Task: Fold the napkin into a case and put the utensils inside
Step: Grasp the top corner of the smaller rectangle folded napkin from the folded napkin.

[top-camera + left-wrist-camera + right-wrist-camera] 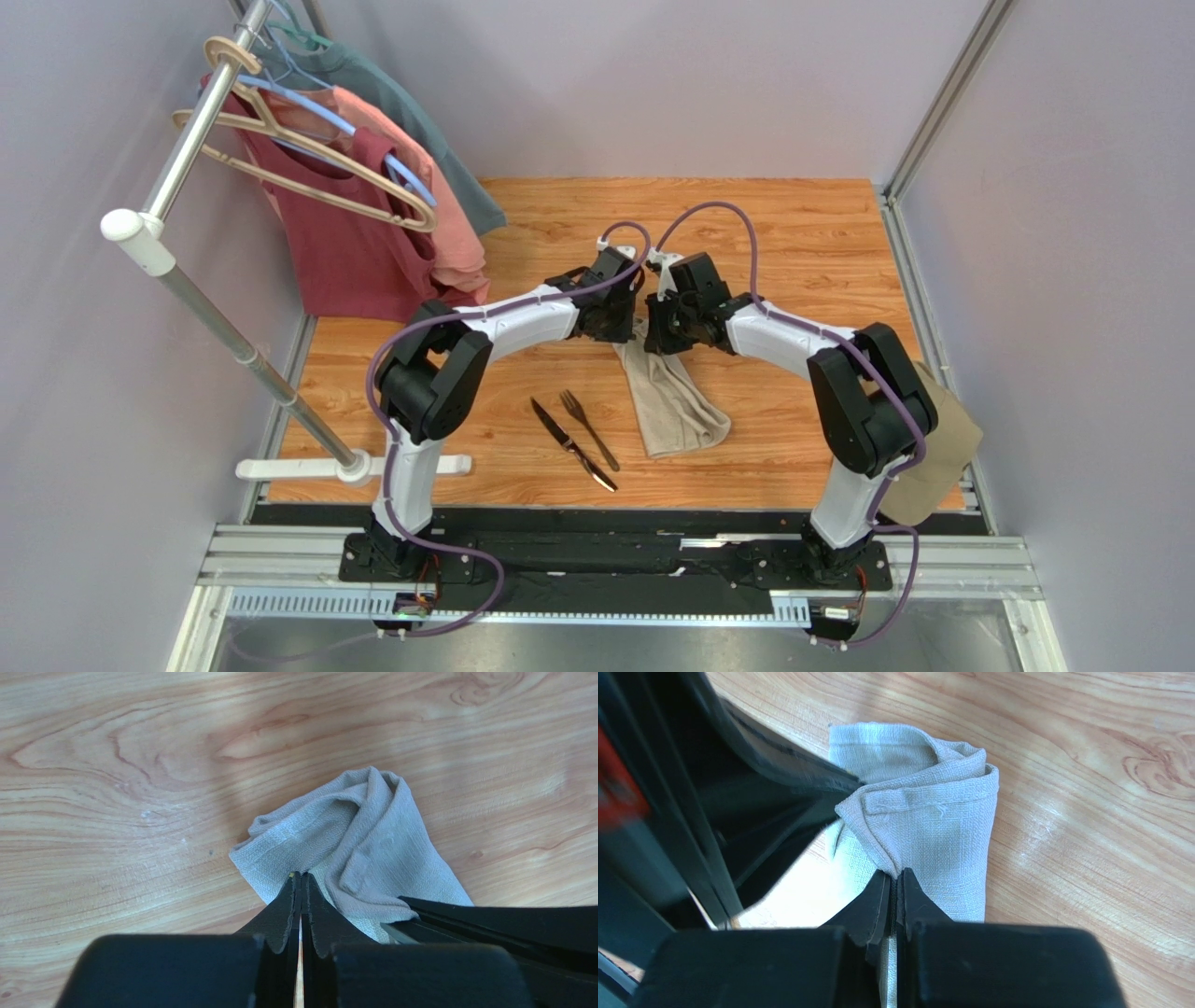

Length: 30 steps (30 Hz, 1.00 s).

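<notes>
Nearest to us, at the right edge of the wooden table [786, 238], we see a tan cap [943, 445] lying partly behind the right arm. A little further in, left of centre, the knife [571, 444] and the fork [589, 429] lie just beside each other on the bare wood, roughly parallel and slanted, the fork's tines at its far end. We cannot tell whether the two touch.

Just right of the fork we find the napkin [676, 403], bunched into a narrow crumpled strip rather than a flat pouch. Its near end rests on the table and its far end runs up under the two grippers, which meet there almost nose to nose. In the left wrist view, the left gripper [300, 878] has its jaws pressed together, pinching a fold at the cloth's edge. In the right wrist view, the right gripper [895, 876] is likewise clamped tight on a neighbouring fold.

Furthest away, at the far left, a red shirt [344, 238] and a pink shirt [449, 224] hang on hangers from a metal rail [211, 315]
</notes>
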Motion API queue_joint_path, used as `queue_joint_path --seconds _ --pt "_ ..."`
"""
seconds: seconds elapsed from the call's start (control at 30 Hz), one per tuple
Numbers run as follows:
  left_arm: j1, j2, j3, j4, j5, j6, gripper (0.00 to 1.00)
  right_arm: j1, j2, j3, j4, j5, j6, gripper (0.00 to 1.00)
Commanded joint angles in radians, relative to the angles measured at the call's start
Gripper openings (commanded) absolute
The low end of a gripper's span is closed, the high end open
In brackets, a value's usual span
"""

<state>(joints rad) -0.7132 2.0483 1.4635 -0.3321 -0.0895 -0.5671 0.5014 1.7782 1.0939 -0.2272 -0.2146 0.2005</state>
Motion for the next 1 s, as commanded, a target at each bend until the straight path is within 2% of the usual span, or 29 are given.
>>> queue_joint_path --seconds 0.0,0.23,0.43,0.97 --pt "0.027 -0.019 0.008 0.016 0.040 -0.056 0.00 -0.003 -0.034 0.000 -0.023 -0.008 -0.030 0.00" --pt "0.029 -0.060 -0.014 0.051 0.040 -0.056 0.00 -0.001 -0.013 0.009 -0.024 -0.045 -0.036 0.00" --pt "0.027 -0.094 -0.048 0.107 0.074 -0.053 0.00 0.012 0.020 0.029 -0.044 -0.034 -0.035 0.00" --pt "-0.006 -0.169 -0.118 0.193 0.046 0.006 0.00 0.035 0.058 0.076 -0.086 -0.020 -0.030 0.00"
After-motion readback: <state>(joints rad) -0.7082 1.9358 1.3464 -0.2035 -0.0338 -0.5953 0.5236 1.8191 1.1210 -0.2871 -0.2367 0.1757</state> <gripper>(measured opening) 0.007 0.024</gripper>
